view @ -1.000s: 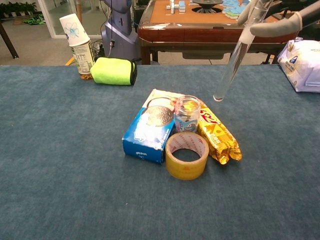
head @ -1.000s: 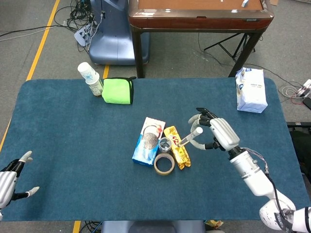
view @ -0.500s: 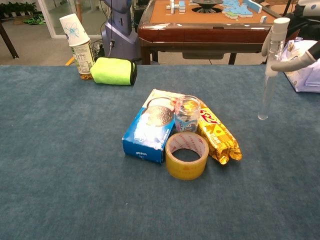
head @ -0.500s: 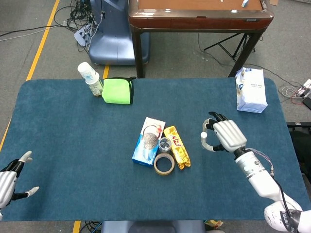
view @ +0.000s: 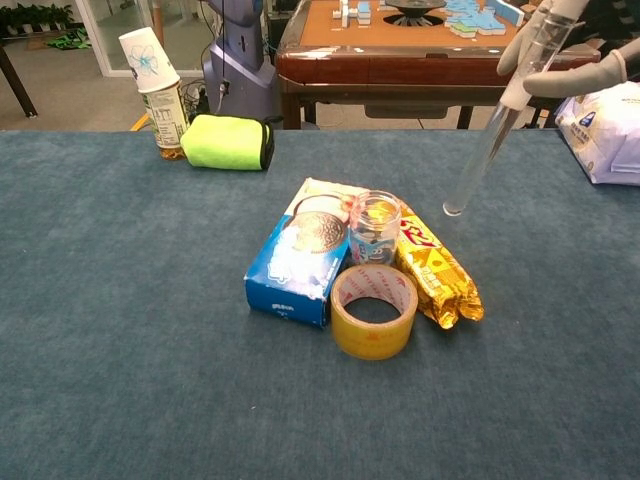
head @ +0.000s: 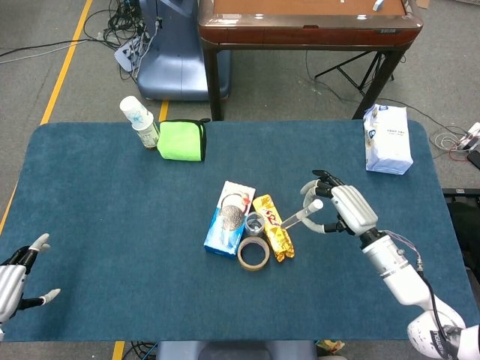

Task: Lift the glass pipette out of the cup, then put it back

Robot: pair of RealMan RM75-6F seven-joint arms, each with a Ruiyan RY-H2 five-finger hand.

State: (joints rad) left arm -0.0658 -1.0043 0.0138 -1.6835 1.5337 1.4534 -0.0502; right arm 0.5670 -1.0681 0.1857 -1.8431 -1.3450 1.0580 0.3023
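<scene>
The small clear glass cup (head: 255, 223) (view: 375, 228) stands mid-table between a blue box and a yellow snack pack, with nothing in it. My right hand (head: 339, 211) (view: 580, 62) pinches the glass pipette (head: 298, 217) (view: 497, 118) by its upper end, in the air to the right of the cup. The pipette is tilted, its lower tip pointing down-left toward the cup but clear of it and of the table. My left hand (head: 15, 274) lies open at the table's near left corner, holding nothing.
Touching the cup are a blue box (head: 229, 219), a yellow snack pack (head: 273, 226) and a tape roll (head: 253, 253). A green cloth (head: 182, 140) and a bottle capped by a paper cup (head: 141, 123) sit at the back left; a white bag (head: 388, 139) sits back right.
My right hand swung the pipette away to the right and held it upright, then came back left; the pipette is tilted again with its tip nearer the cup. The left hand stayed still.
</scene>
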